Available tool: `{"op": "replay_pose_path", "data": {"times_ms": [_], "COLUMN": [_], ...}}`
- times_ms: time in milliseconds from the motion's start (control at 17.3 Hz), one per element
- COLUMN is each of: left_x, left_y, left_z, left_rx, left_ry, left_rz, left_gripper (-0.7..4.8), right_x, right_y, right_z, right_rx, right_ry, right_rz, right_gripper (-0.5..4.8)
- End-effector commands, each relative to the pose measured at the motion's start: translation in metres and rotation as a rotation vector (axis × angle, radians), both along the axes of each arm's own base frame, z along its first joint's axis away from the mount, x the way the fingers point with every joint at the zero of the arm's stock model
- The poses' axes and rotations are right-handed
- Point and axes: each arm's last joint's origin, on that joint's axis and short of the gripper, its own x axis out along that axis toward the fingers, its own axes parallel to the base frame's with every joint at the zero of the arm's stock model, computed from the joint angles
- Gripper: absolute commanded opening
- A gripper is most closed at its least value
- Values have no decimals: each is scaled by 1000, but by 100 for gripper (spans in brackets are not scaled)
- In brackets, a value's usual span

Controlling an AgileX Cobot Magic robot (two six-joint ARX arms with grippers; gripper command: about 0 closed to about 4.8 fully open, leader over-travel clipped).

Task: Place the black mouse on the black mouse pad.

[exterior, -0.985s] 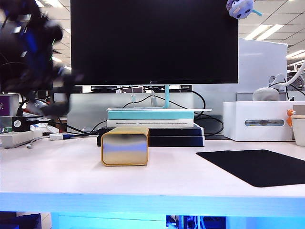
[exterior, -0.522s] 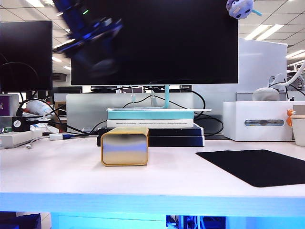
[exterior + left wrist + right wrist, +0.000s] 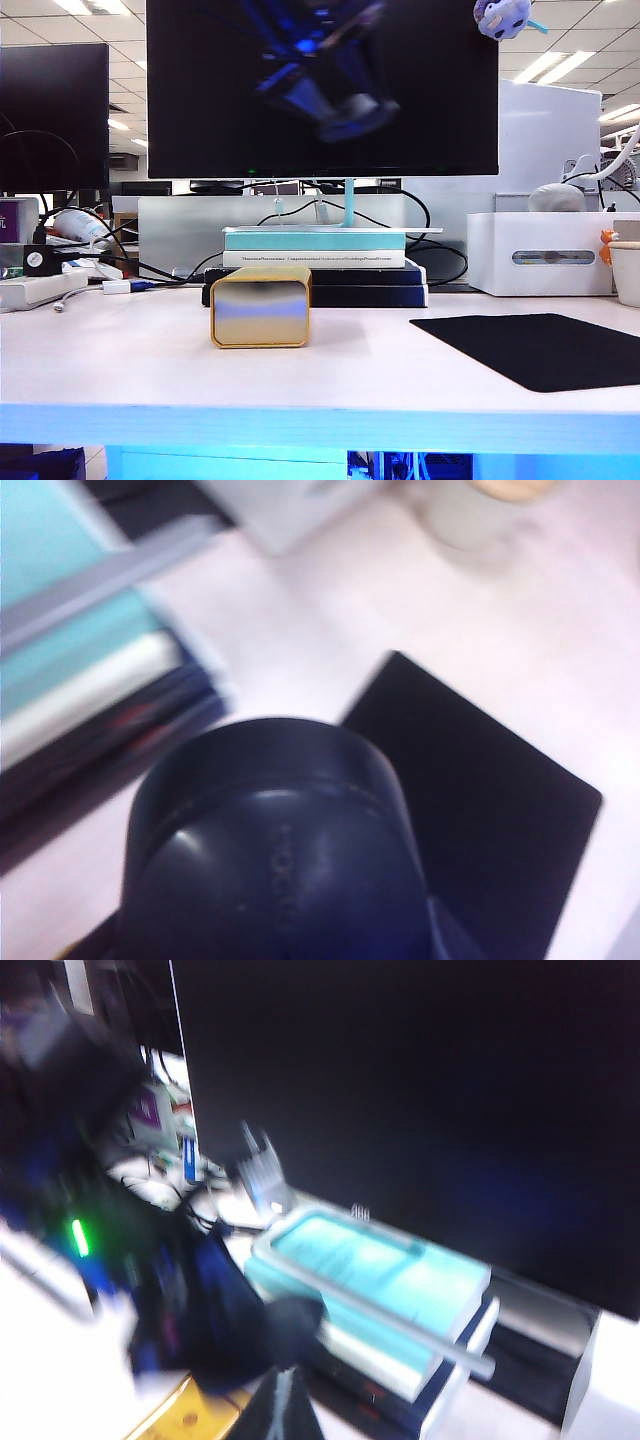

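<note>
Two things are sitting nearest on the white desk [image 3: 130, 370]: the gold box [image 3: 260, 307] left of middle and the black mouse pad [image 3: 545, 348] lying flat and bare at the right. Behind the box, a stack of books [image 3: 315, 262] is propping up the big monitor [image 3: 200, 90]. High in front of that screen the left gripper [image 3: 345, 110] is hanging as a blur, clamped on the black mouse [image 3: 275, 850], which is filling its wrist view well above the desk, with a corner of the pad below it. The right gripper [image 3: 278, 1408] is showing only a dark smeared tip near the box and books, and I cannot tell how its claw is standing
</note>
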Motion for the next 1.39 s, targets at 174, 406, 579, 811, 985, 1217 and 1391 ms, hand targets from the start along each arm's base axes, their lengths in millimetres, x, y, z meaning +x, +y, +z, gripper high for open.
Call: {"op": "replay_pose_path", "data": {"times_ms": [174,406,579,811,985,1217,1391], "left_x": [-19,-32,-34,-29,-29,-43,-49], "left_y": [-56,-95,-115,-127,-131,-153,-160], "left_z": [-30,-65,-91,-132,-142,-136,-138], "left_rx": [32,59,55,87,85,29,74], "left_ry": [7,40,64,138,171,77,-11], "left_rz": [-131,-211,-234,-230,-207,-240,-262], "left_gripper": [327,327,327,327,328,327,327], "right_x": [-11,-28,-36,-39,-41,-41,-43], "right_y": [-2,-7,-10,-10,-11,-11,-11], "right_z": [21,25,28,22,23,23,24], "right_rx": [9,7,11,-7,-8,-8,-6], "right_ry": [-21,-12,-28,37,29,28,22], "right_rz": [3,-7,-25,-23,-23,-23,-22], "right_gripper": [-2,-2,-2,-1,-2,-2,-2]}}
